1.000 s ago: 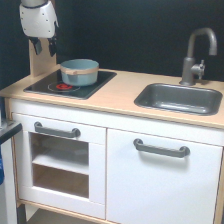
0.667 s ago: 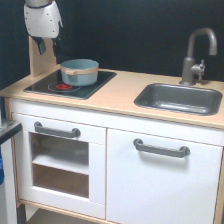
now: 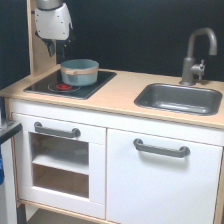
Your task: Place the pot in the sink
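The grey-blue pot [image 3: 79, 72] with its tan band stands upright on the black stovetop [image 3: 97, 82], at the exterior view's left. The dark grey sink [image 3: 177, 98] is set into the counter at the right and holds nothing. My gripper [image 3: 56, 48] hangs under the arm's white body, above the pot's left rim and a little behind it, not touching it. Its dark fingers [image 3: 50, 47] point down and look open, with nothing between them.
A grey faucet [image 3: 198, 54] rises behind the sink. A tall wooden side panel [image 3: 37, 55] stands just left of the gripper. A red ring [image 3: 64, 86] marks the stovetop in front of the pot. Light wood counter [image 3: 120, 92] lies between stovetop and sink.
The gripper has moved toward the exterior view's right, from beside the wooden panel to above the pot's left rim. The pot has not moved.
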{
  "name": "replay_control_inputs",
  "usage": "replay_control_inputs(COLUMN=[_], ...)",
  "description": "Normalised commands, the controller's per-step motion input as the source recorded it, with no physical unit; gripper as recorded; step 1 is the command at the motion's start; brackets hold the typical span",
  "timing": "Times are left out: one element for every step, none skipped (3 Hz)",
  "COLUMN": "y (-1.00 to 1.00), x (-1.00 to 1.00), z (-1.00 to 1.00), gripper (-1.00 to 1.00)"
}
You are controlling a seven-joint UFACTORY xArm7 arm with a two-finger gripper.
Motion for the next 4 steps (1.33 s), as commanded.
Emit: replay_control_inputs(y=[0.43, 0.33, 0.22, 0.12], x=[-0.09, -0.06, 0.03, 0.18], z=[-0.90, -0.93, -0.93, -0.85], gripper=[1.00, 1.00, 1.00, 0.99])
